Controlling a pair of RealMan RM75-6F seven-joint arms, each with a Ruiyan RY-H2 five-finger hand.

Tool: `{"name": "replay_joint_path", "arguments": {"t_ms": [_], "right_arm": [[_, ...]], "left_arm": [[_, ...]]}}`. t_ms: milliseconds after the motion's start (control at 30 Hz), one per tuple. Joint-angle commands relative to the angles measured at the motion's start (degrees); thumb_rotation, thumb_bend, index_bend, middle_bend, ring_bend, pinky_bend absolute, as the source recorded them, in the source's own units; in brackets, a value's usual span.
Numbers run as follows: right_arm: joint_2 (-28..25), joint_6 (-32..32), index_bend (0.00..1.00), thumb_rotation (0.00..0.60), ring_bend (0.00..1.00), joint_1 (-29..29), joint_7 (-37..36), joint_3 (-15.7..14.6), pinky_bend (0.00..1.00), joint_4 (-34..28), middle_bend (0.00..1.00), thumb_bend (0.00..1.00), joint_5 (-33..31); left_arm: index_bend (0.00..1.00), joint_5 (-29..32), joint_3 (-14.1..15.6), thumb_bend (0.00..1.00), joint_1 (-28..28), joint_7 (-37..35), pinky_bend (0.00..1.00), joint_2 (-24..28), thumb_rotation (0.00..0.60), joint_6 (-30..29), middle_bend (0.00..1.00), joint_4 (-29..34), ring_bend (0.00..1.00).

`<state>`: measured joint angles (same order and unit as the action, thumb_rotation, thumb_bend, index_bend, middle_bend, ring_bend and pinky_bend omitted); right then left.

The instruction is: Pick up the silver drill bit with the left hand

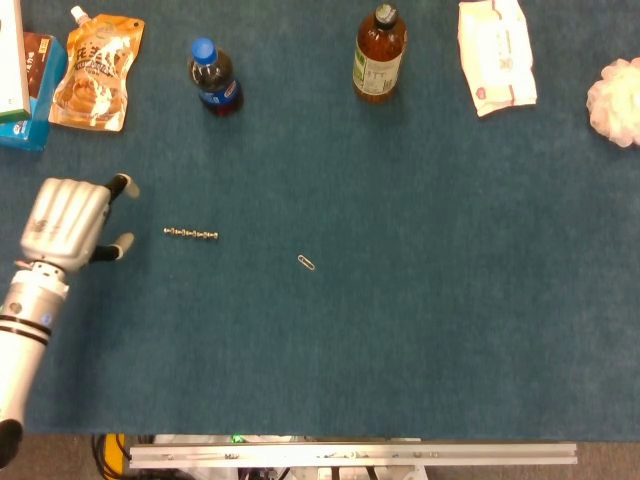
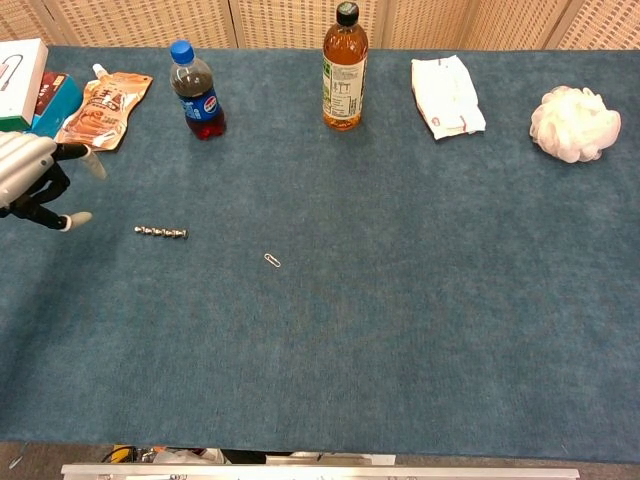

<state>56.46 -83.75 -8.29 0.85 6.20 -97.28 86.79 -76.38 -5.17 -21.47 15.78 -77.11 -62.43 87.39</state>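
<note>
The silver drill bit lies flat on the blue table cloth, left of centre, pointing left to right. My left hand hovers just to the left of it, a short gap away, with its fingers apart and nothing in them. The fingertips point toward the bit's left end. My right hand shows in neither view.
A small paper clip lies right of the bit. At the back stand a cola bottle, a brown tea bottle, an orange pouch, boxes, a white packet and a white puff.
</note>
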Motion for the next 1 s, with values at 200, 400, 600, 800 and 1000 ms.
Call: {"name": "replay_joint_path", "arguments": {"t_ms": [200, 400, 600, 800, 1000], "right_arm": [[0.2, -0.1, 0.24, 0.600, 0.40, 0.5, -0.8, -0.4, 0.39, 0.8, 0.41, 0.03, -0.3], [0.1, 0.0, 0.24, 0.600, 0.40, 0.9, -1.6, -0.6, 0.39, 1.5, 0.41, 0.03, -0.9], [-0.2, 0.4, 0.24, 0.600, 0.40, 1.0, -1.9, -0.8, 0.39, 1.8, 0.41, 0.03, -1.2], [-0.1, 0.8, 0.24, 0.600, 0.40, 0.9, -2.4, -0.8, 0.39, 2.3, 0.41, 0.03, -1.6], [0.1, 0.9, 0.24, 0.600, 0.40, 0.9, -3.0, -0.7, 0.39, 2.9, 0.41, 0.03, -1.8]], "left_arm": [[0.42, 6.6, 0.1, 0.22, -2.6, 6.0, 1.00, -2.9, 0.600, 4.5, 0.97, -0.2, 0.93], [0.44, 10.6, -0.4, 0.22, -3.8, 8.1, 1.00, -5.5, 0.600, 5.4, 0.99, -0.8, 0.95], [0.45, 12.8, -0.4, 0.23, -5.2, 10.1, 1.00, -7.4, 0.600, 6.0, 0.99, -1.4, 0.95], [0.48, 15.8, -0.7, 0.23, -6.6, 11.5, 1.00, -8.9, 0.600, 6.9, 0.99, -2.4, 0.95], [0.48, 17.8, -0.7, 0.26, -7.7, 12.6, 1.00, -9.7, 0.600, 7.2, 1.00, -3.3, 0.96]]}}
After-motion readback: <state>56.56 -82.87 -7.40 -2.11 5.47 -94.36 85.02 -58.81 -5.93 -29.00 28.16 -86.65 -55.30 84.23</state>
